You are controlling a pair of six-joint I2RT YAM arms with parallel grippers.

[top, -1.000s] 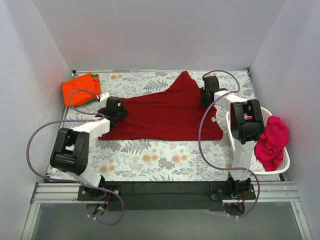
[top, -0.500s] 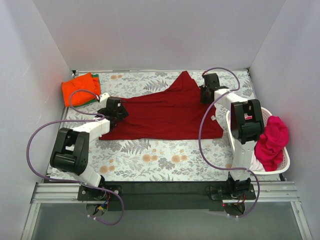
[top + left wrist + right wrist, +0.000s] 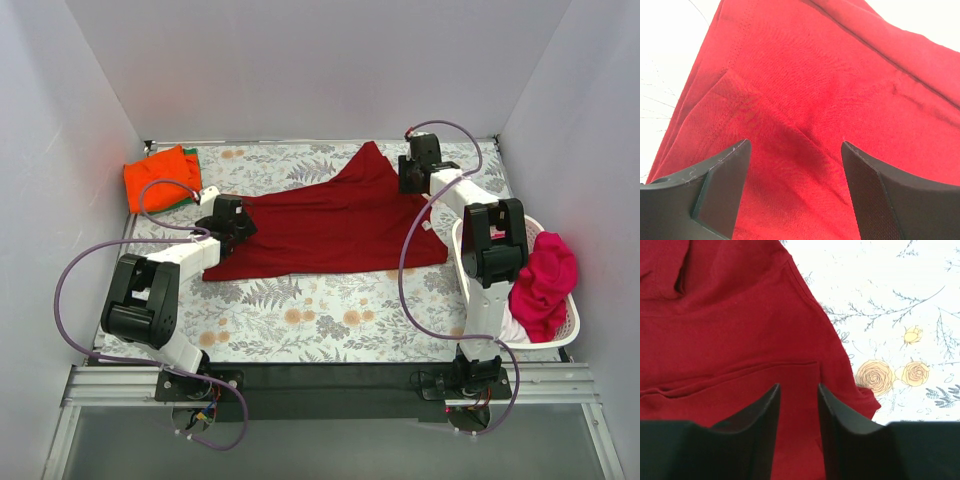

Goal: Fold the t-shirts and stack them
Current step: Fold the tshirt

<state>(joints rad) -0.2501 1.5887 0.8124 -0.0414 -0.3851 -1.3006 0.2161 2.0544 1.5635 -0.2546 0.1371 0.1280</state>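
crimson t-shirt [image 3: 330, 225] lies spread across the table [image 3: 300, 315], with open table along its near side. left claw [image 3: 795, 150] gapes wide over its left edge, holding nothing. right claw [image 3: 799, 395] has its fingers nearly together at the shirt's far-right edge; whether it pinches cloth, cannot tell.

The left arm [image 3: 170, 258] reaches forward and inward, held low, and the left gripper [image 3: 795, 150] has its fingers spread wide. The right arm [image 3: 490, 240] stretches far forward, wrist tipped down. The right gripper [image 3: 799, 390] has its fingers drawn close, with only a narrow gap between them.
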